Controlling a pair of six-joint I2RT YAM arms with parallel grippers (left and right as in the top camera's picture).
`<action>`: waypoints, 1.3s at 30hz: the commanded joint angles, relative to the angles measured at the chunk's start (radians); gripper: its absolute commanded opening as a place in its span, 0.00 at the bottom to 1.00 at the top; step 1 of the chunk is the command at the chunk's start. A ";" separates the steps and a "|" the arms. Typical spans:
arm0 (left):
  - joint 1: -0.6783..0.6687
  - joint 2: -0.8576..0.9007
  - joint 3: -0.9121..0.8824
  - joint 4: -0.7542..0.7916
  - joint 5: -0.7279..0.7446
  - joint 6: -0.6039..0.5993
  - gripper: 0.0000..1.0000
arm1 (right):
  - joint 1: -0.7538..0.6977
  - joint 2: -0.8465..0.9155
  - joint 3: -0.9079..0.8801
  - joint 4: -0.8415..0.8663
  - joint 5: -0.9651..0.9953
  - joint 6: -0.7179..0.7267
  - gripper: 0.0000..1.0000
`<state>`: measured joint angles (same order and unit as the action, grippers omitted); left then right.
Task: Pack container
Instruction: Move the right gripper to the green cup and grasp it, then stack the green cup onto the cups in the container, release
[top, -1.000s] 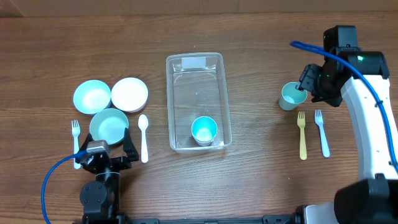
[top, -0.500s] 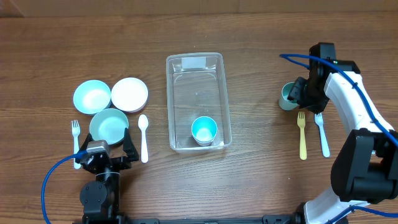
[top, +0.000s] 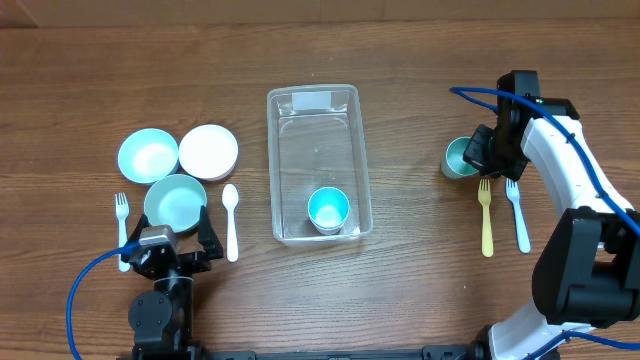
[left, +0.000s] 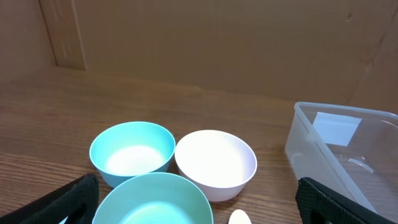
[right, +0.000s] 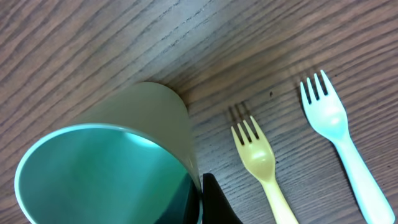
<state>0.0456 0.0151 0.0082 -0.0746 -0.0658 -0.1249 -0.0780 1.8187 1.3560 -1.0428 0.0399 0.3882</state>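
Observation:
The clear container (top: 317, 150) lies at the table's middle, its whitish label (top: 312, 100) at the far end; its corner (left: 339, 158) shows in the left wrist view. A light blue cup (top: 328, 209) stands inside at the near end. On the right, my right gripper (top: 478, 152) is shut on the rim of a teal cup (top: 457, 158); in the right wrist view the wall of this cup (right: 106, 168) is pinched between the right gripper's (right: 200, 193) dark fingers. My left gripper (top: 168, 235) stands open by the bowls, with nothing between the left gripper's (left: 199, 208) fingers but the green bowl below.
A blue bowl (top: 148, 155), a white bowl (top: 208, 151) and a green bowl (top: 175, 200) cluster at the left, with a white spoon (top: 231, 215) and a small fork (top: 121, 215) beside them. A yellow fork (top: 486, 215) and a blue fork (top: 518, 210) lie right of the teal cup.
My right gripper came down beside the teal cup and closed on its rim; the cup has shifted slightly left. The left arm has not moved.

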 joint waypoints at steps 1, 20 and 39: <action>0.000 -0.010 -0.003 0.004 -0.012 -0.010 1.00 | -0.003 -0.032 0.072 -0.049 0.010 -0.023 0.04; 0.000 -0.010 -0.003 0.004 -0.012 -0.010 1.00 | 0.402 -0.339 0.576 -0.554 -0.122 -0.176 0.04; 0.000 -0.010 -0.003 0.004 -0.012 -0.010 1.00 | 0.741 -0.301 0.173 -0.261 -0.087 -0.095 0.04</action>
<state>0.0456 0.0151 0.0082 -0.0746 -0.0658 -0.1249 0.6624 1.5169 1.5753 -1.3449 -0.0525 0.2722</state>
